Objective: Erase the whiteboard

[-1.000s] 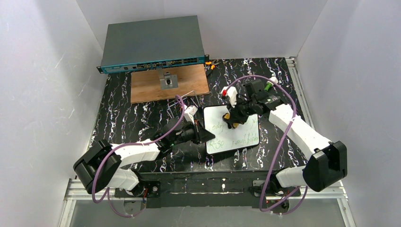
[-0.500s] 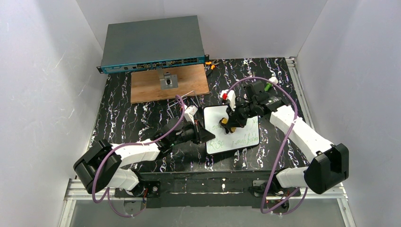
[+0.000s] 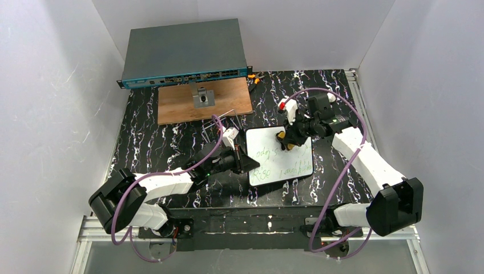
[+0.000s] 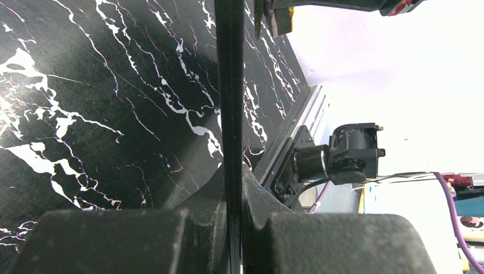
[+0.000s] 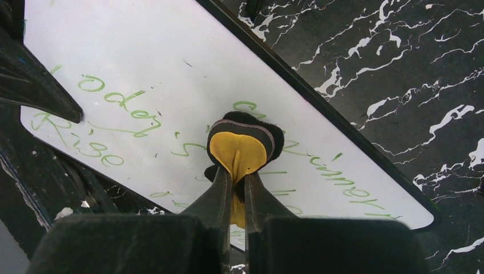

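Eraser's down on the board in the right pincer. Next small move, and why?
Probably sweep the eraser sideways through the green writing beside it. Writing covers most of the board, the right pincer grips the eraser, and the left pincer clamps the board's edge.

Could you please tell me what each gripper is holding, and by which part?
The right gripper pinches the eraser by its yellow back; the left gripper clamps the whiteboard by its left rim.

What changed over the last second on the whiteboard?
The right end effector, shut on the eraser pad, swept left and nearer across the whiteboard, then back toward its far right corner. The left end effector stayed shut at the board's left edge; green writing remains.
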{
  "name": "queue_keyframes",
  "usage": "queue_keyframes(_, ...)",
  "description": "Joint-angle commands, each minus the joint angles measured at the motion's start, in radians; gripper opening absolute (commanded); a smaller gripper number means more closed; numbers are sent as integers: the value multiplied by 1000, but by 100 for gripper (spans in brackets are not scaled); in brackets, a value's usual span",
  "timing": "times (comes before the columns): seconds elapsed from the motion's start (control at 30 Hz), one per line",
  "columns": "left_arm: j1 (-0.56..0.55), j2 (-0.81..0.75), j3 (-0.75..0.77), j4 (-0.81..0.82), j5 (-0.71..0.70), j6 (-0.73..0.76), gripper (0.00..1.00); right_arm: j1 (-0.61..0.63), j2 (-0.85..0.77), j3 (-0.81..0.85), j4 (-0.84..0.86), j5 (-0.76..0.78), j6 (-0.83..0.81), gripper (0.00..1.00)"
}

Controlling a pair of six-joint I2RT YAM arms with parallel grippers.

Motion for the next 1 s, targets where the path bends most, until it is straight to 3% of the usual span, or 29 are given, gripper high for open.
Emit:
queue_keyframes(0.0,-4,3,-8,-6,20,38,0,2,-20,0,44,-34,33,1)
queue_keyframes(0.37,-4,-4,-3,-4,19,33,0,143,14,5,-22,-92,-46,1)
queue_keyframes(0.67,-4,-22,-11,-11,11,41,0,97,-14,-79,95,185,18,1)
queue_keyframes(0.83,-4,-15,-11,-4,17,38,0,83,-4,-82,116,244,33,1)
queue_keyframes(0.97,-4,-19,-12,-5,16,40,0,83,15,-47,87,189,37,1)
